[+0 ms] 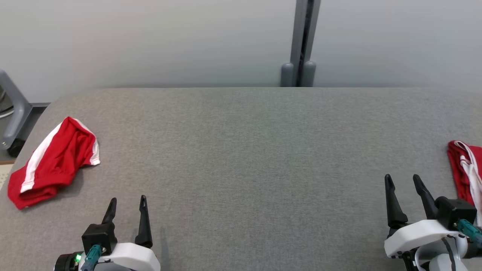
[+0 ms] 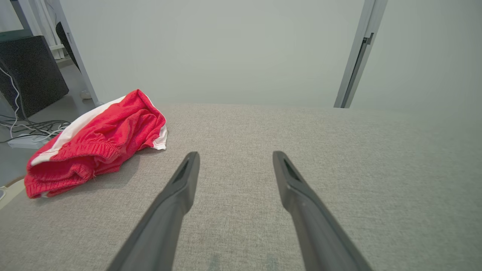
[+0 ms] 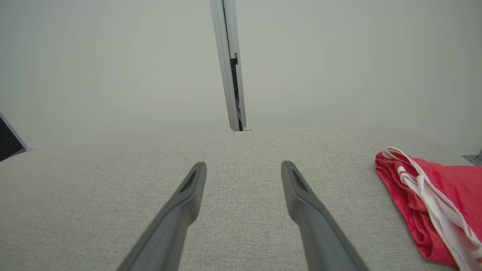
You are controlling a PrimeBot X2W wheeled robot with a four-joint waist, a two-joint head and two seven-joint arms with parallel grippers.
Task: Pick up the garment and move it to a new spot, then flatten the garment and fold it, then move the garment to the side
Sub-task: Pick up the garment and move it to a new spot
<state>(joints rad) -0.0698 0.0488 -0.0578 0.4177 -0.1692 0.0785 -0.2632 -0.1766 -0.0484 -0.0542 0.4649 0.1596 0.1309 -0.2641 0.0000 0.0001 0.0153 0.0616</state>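
Observation:
A crumpled red garment with white stripes [image 1: 52, 163] lies at the left end of the grey cloth-covered table [image 1: 244, 150]; the left wrist view has this garment [image 2: 98, 145] ahead and to the left of the fingers. A second red garment with a white drawstring [image 1: 465, 171] lies at the right edge, also seen as a red garment [image 3: 433, 210] to the right in the right wrist view. My left gripper [image 1: 127, 205] stands open over bare cloth, right of the striped garment. My right gripper [image 1: 403, 184] is open too, just left of the other garment. Both hold nothing.
A grey upright post [image 1: 300, 45] stands behind the table against the pale wall. A grey frame with a wheel [image 1: 13, 120] sits off the table's left end, and cables [image 2: 26, 130] lie on the floor there. The table's wide middle lies between the two garments.

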